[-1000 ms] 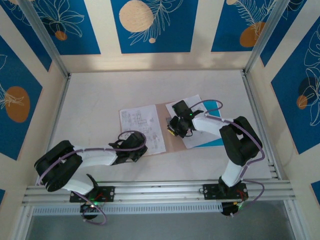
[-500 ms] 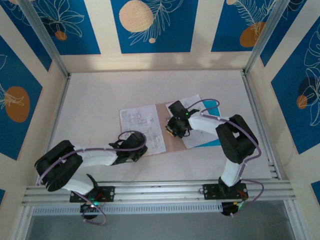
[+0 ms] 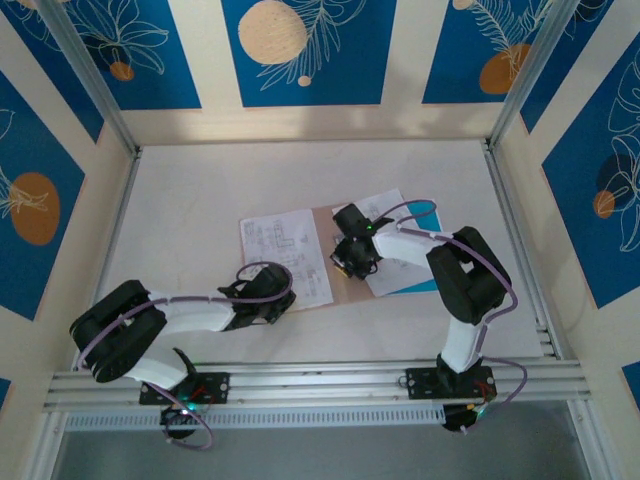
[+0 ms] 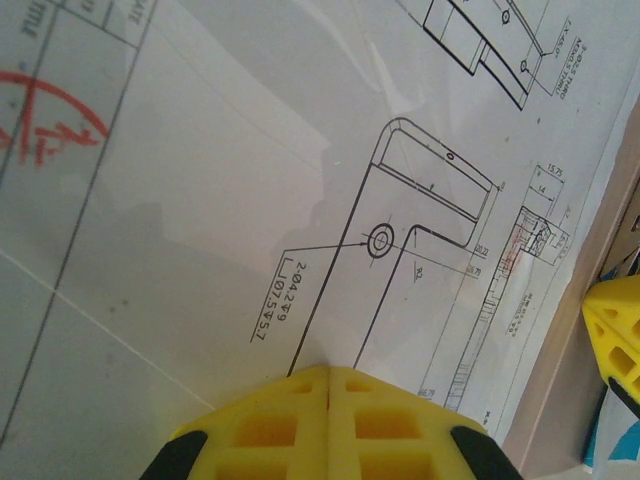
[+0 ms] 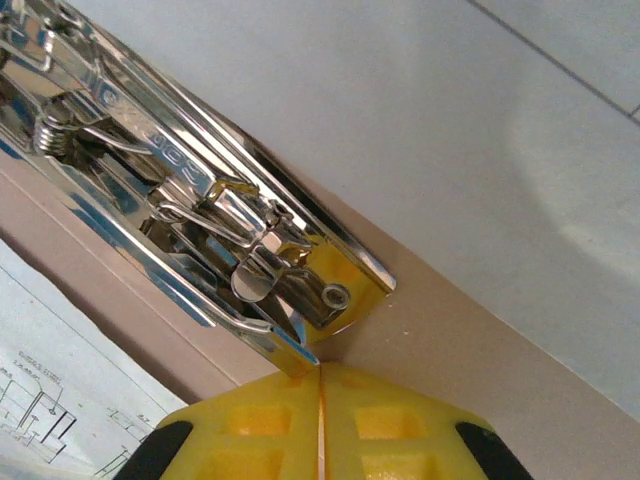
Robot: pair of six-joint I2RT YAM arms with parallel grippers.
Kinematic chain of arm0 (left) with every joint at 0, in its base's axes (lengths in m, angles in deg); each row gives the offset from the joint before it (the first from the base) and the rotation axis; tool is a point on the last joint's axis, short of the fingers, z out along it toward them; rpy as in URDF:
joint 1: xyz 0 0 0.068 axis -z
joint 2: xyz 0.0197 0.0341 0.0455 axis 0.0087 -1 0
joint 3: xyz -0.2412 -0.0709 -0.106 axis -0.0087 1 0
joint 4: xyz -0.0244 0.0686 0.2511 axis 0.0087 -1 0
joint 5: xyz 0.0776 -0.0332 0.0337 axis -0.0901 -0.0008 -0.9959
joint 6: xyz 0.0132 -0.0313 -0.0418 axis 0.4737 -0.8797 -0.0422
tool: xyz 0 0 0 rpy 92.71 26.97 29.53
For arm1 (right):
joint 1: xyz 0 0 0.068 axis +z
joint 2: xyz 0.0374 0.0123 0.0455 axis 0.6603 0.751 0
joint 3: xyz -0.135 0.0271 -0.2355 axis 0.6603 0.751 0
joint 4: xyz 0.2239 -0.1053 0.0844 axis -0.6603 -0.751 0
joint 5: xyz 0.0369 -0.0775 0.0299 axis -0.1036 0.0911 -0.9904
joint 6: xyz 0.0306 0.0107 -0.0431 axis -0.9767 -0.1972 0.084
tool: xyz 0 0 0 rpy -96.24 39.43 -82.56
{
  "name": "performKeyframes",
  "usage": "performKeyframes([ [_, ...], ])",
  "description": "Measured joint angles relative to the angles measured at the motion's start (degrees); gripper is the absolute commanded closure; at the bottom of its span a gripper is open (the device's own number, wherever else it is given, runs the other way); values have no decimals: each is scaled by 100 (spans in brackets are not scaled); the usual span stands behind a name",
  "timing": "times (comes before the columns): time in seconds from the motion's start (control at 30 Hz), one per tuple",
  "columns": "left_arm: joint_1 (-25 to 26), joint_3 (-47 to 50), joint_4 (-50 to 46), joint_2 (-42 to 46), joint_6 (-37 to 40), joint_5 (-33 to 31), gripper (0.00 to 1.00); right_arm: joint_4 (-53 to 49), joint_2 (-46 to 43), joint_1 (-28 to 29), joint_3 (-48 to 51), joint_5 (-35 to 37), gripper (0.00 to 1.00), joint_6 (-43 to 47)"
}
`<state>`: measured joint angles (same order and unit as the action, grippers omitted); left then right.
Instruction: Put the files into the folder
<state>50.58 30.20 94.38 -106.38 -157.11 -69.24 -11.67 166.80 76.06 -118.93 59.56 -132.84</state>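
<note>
1. The flat pinkish-brown card folder point(image 3: 345, 288) lies on the pale table point(image 3: 200, 190). A shiny metal clip point(image 5: 200, 230) sits on it.
2. In the last second the right gripper point(image 5: 320, 385) has tilted a little over the folder, and its elbow came in too. Its yellow fingers are pressed tight together with nothing between them. The tip touches the near end of the clip. I think it is trying to work the clip so papers can go under it.
3. The white printed paper sheet point(image 3: 280, 245) lies on the left part of the open folder. It has not moved. The left gripper point(image 4: 330, 375) presses down on it with fingers closed and holds nothing.
4. Just right of the folder lie another white sheet point(image 3: 385, 210) and a bright blue sheet point(image 3: 425, 213) peeking out from under it. Some paper is in the folder already.
5. Past the folder's far edge there is lots of bare table. The metal rails point(image 3: 515, 240) are close to the blue sheet, so there is little room that way.
</note>
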Motion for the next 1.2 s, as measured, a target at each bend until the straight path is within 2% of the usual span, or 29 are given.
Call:
performKeyframes([
  [0.53, 9, 0, 55, -28, -2, -2, 100, 109, -428, -68, -2, -4, 88, -2],
  [0.77, 9, 0, 52, -28, -2, -2, 100, 179, -68, -129, -24, -24, 89, -7],
  [1.2, 9, 0, 52, -28, -17, -4, 100, -348, 219, -72, -511, 223, 89, -46],
])
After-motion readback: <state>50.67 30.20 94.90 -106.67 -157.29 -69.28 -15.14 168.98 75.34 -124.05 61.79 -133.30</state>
